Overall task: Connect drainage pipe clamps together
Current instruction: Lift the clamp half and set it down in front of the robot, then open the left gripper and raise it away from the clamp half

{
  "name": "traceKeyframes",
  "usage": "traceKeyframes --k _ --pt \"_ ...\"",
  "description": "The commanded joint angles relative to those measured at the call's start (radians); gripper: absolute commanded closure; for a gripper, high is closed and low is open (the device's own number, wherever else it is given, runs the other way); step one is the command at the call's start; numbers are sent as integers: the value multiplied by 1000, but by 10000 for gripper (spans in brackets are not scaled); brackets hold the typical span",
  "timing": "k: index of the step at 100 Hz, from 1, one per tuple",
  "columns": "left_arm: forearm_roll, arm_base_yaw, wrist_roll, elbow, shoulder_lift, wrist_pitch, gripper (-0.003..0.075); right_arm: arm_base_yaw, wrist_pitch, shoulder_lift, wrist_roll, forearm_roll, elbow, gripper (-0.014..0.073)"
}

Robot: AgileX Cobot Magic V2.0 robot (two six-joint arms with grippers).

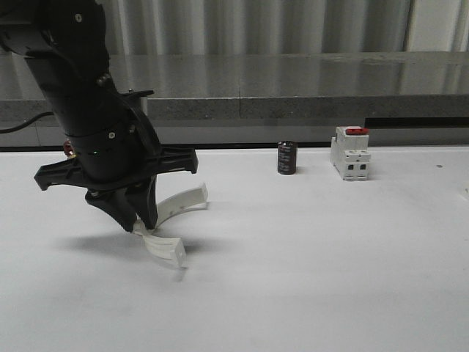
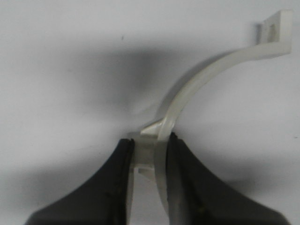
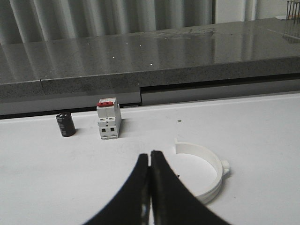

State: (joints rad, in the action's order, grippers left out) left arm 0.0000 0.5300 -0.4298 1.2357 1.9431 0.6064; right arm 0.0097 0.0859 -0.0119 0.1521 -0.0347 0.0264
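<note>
My left gripper (image 1: 139,218) is shut on one white drainage pipe clamp (image 1: 170,249), pinching the half-ring partway along its arc. One end of it points toward the back right and the other toward the front. In the left wrist view the clamp (image 2: 197,89) curves away from the left gripper (image 2: 150,140) to a flange tab. A second white clamp (image 3: 208,171) lies flat on the table just beside my right gripper (image 3: 150,153). That gripper is shut with nothing in it and does not touch the clamp.
A white switch block with a red top (image 1: 350,152) (image 3: 108,119) and a small black cylinder (image 1: 286,158) (image 3: 65,124) stand near the table's back edge. A grey stone ledge (image 1: 293,88) runs behind the white table (image 1: 308,279).
</note>
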Motion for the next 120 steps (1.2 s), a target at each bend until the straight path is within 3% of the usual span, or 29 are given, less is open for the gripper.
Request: traceKeyframes --k 1,9,16,40,49,84,120 --pt "-6 9 -12 27 -47 1 739 0 -86 -17 -8 -2 -16 661" --pt "-6 9 -12 27 -47 1 715 0 -86 -17 -8 -2 -16 661" --pt "-6 9 -12 27 -47 3 645 0 -86 -17 -8 -2 -16 661" --pt "-6 9 -12 27 -47 3 266 0 -86 -17 -8 -2 -16 661" --pt "-6 9 -12 27 -47 3 175 0 -86 -17 -8 -2 -16 661" --pt "-11 9 20 27 -85 -3 155 0 -86 -17 -8 -2 -16 661" --pt "-23 -142 283 27 -341 -1 155 0 -86 -17 -8 -2 -16 661"
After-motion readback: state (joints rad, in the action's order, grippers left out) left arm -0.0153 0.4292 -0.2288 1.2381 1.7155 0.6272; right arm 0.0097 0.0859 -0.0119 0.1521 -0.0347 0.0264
